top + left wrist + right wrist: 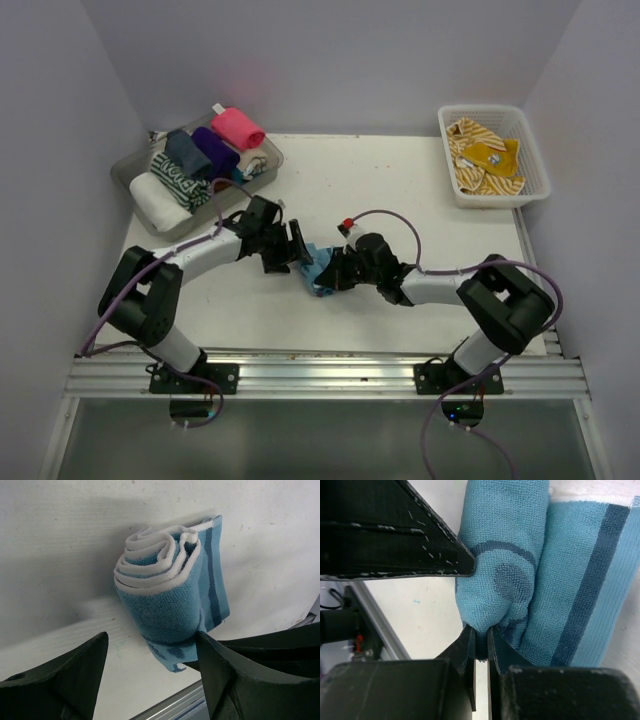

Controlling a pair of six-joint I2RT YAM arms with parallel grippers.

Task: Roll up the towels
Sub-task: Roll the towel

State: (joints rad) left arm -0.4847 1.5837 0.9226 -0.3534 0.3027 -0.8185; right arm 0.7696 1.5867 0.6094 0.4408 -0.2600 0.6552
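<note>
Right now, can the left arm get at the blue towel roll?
Probably yes: the left gripper is open, with the blue towel roll lying just ahead of it. The right gripper pinches only one end.

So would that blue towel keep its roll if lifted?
Probably floppy: the towel is soft terry, and the right gripper pinches only a small fold. The coiled layers look loose, so it may unroll if lifted. Likely light and grippy, given the looped weave.
</note>
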